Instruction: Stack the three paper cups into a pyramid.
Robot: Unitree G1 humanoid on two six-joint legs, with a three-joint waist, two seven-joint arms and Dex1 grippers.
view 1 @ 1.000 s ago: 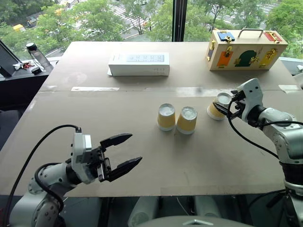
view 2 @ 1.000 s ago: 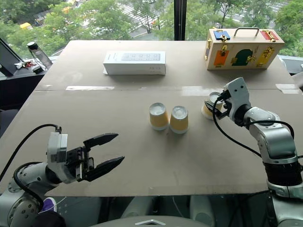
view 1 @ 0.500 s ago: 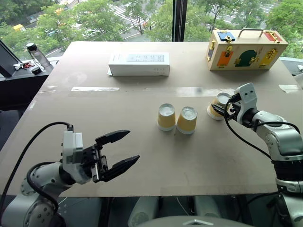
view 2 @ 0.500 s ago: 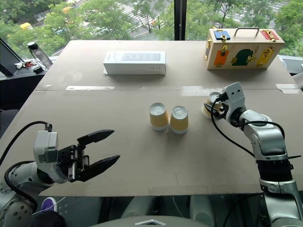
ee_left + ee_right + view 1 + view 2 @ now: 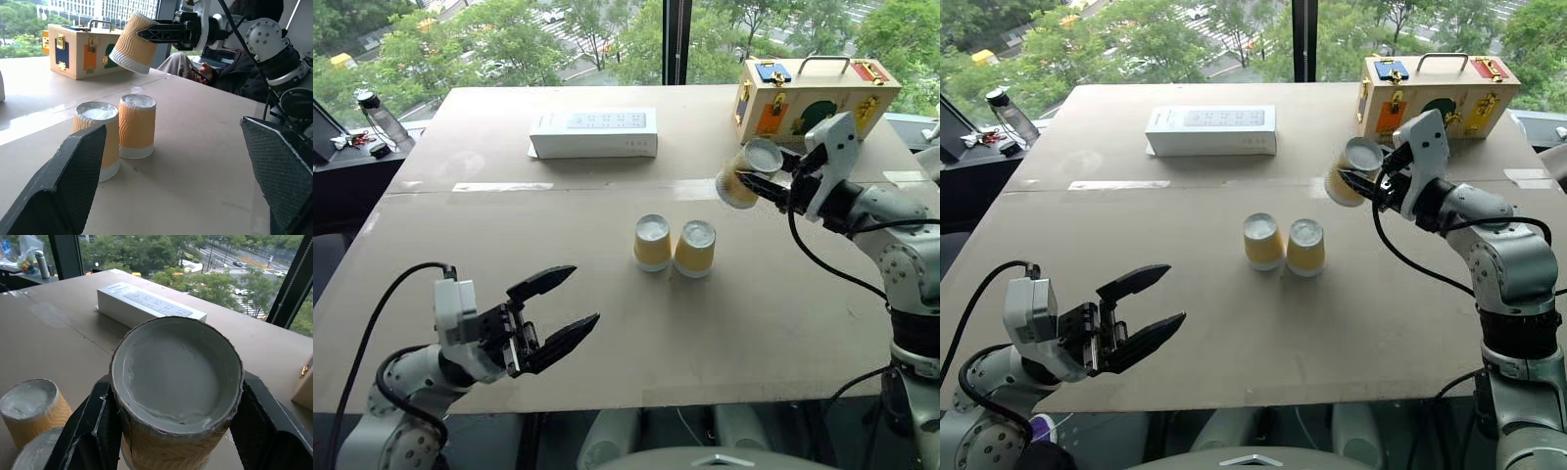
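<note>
1. Surface [image 5: 460, 245]: wide tan board, pale tape seam running across its middle, windows and trees beyond the far edge.
2. Two small tapered paper cups with yellow-orange ribbed sides stand upside down at mid-surface, white bases up, side by side and touching or nearly so: left cup [image 5: 653, 243], right cup [image 5: 694, 249].
3. Third yellow-orange ribbed paper cup [image 5: 739, 180] is off the surface, held in the air to the far right of the standing pair, tilted, base toward the camera.
4. Right hand [image 5: 756, 183]: two black fingers clamped on the sides of that raised cup; right wrist view shows a finger [image 5: 88, 431] against each side of it.
5. Left hand [image 5: 560, 308]: at the near left, above the near edge, fingers spread wide, holding nothing, well apart from all cups.
6. Flat white rectangular box [image 5: 593, 132] lies far left of centre.
7. Small wooden case with metal handle and coloured latches [image 5: 815, 93] sits at the far right, behind the raised cup.
</note>
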